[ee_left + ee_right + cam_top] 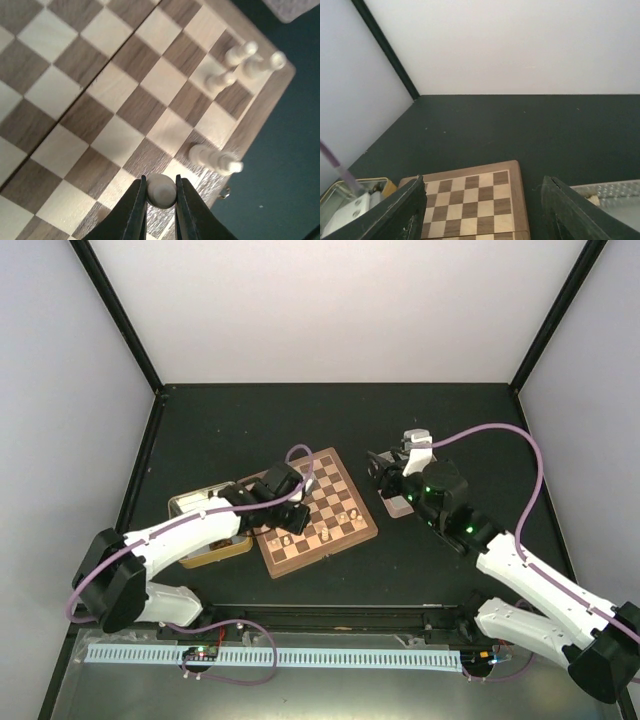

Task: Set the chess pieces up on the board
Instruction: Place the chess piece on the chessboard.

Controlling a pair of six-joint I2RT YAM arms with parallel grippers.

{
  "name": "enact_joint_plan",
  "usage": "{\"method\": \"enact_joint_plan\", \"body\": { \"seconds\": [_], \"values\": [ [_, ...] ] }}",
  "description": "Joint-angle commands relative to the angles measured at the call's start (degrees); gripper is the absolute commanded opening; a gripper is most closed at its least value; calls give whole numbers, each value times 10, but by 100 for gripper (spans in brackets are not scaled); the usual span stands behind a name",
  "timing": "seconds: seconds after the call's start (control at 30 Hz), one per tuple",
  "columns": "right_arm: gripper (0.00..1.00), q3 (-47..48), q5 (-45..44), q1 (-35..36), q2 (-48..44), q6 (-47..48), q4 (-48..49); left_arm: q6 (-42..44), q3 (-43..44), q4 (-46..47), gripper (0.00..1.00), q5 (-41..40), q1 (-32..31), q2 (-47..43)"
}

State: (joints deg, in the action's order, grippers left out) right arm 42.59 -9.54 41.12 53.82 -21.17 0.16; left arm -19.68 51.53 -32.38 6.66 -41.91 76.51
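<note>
L: left claw (pixel 161 195) clamped on chess piece (pixel 161 188), round head up, long axis upright, over near-left edge squares of board (pixel 115 95) | R: right claw (pixel 482 202) wide, holding nothing, above table (pixel 250 430) just right of board

Too small from above to tell kinds among the chess pieces (pixel 341 518). Only the rounded top showing of the piece (pixel 161 192) in the left gripper (pixel 161 183). Cut off at the near edge: board (pixel 470 195), left tray (pixel 335 197), right tray (pixel 615 192).

Pale walls (pixel 330 310) (black-framed corners); dark matte tabletop (pixel 250 430).
</note>
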Motion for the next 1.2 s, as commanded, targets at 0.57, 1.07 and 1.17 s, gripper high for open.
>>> {"method": "enact_joint_plan", "body": {
  "seconds": [0.57, 1.07, 1.17],
  "values": [
    [64, -7, -54, 2, 13, -39, -12, -3, -162, 154, 3, -52, -71, -63],
    [64, -6, -44, 2, 19, -38, -10, -8, -151, 124, 7, -109, -87, -35],
    [64, -6, -44, 2, 19, -36, -9, -9, -152, 123, 11, -106, -90, -35]
  ]
}}
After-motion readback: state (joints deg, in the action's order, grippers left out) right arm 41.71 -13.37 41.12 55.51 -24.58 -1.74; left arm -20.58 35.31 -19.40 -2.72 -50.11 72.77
